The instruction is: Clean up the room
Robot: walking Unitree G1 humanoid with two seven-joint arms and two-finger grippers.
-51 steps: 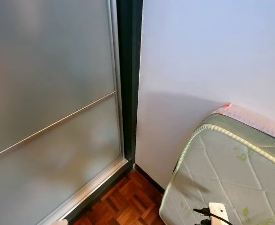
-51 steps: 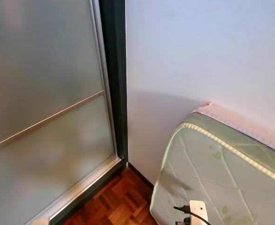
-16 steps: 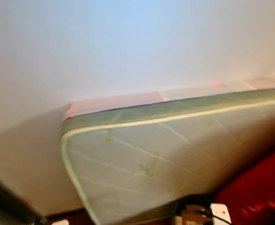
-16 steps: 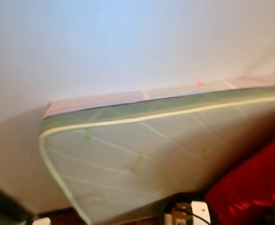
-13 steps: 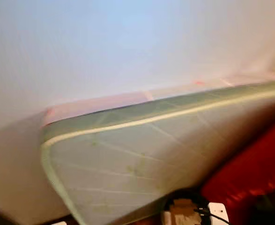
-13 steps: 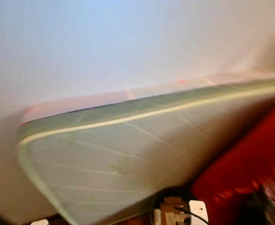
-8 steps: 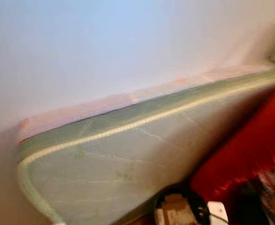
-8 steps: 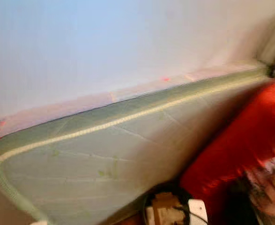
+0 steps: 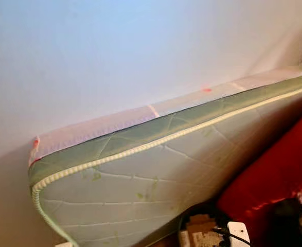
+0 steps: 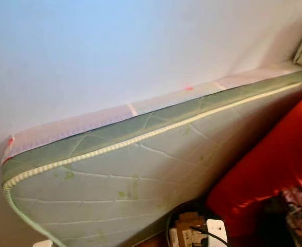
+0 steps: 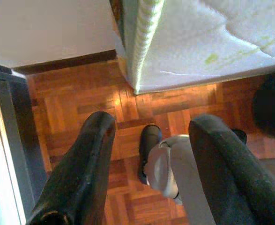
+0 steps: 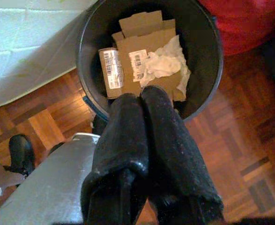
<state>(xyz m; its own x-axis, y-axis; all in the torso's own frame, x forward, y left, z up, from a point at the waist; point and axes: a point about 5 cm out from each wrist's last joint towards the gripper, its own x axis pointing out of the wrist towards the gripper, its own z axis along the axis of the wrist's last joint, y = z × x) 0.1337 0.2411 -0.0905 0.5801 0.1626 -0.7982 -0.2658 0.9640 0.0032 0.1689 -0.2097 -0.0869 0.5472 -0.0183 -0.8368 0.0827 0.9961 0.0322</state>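
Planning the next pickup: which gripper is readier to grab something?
Left, probably. The left gripper is open over bare parquet floor, while the right gripper is shut, empty, above the black bin of cardboard.

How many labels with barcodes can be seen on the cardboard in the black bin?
2. One is on the folded cardboard piece at the bin's mattress side; the other is on the flat cardboard beside the crumpled white paper. More may be hidden underneath.

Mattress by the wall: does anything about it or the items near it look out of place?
Yes. The mattress stands on its long edge, leaning against the white wall rather than lying flat. A red cushion-like thing rests against it. The black bin beside it holds cardboard and crumpled paper, nothing spilled.
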